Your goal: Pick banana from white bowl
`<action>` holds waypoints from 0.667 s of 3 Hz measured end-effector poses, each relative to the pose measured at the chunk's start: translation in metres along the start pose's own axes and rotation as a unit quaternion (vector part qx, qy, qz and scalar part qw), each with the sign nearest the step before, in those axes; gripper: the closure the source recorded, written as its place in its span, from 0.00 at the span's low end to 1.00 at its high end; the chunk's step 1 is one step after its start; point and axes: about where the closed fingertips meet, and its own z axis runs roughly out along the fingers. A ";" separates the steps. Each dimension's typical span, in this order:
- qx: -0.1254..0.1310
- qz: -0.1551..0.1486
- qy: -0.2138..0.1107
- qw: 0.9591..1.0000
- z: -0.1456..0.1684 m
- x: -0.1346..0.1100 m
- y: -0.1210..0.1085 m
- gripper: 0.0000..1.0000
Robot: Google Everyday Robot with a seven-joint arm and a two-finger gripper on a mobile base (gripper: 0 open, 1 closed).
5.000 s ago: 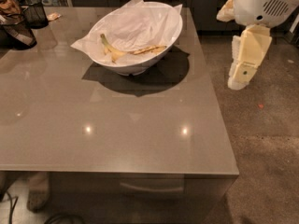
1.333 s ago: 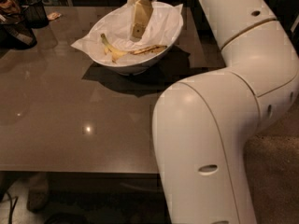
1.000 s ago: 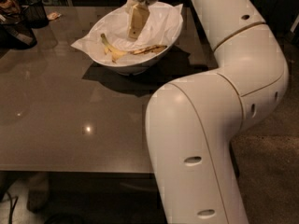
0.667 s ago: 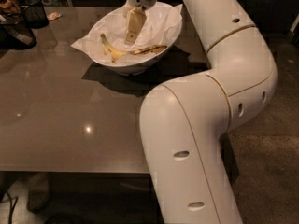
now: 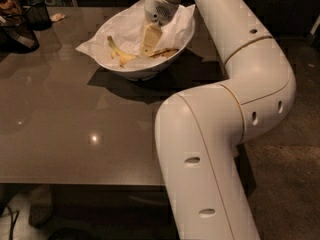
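The white bowl (image 5: 150, 70), lined with crinkled white paper, stands at the far middle of the grey table. The banana (image 5: 125, 55) lies in it, yellow with brown marks, stem end up at the left. Part of its middle is hidden behind my gripper (image 5: 148, 48). The gripper reaches down into the bowl from above, its tips at the banana's middle. My big white arm fills the right of the view.
The grey table (image 5: 75, 129) runs from the front edge to the back. A black mesh cup (image 5: 38, 13) and a dark object (image 5: 15, 34) stand at the far left. Dark floor (image 5: 295, 174) lies to the right of the table.
The arm has swung in from the right side of the table to over the bowl. Within the last second the gripper has sunk lower into the bowl, onto the banana.
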 end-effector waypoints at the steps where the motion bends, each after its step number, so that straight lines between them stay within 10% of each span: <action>1: -0.017 0.020 -0.001 1.000 0.013 0.016 0.001 0.36; 2: -0.032 0.037 0.000 0.999 0.028 0.030 0.001 0.36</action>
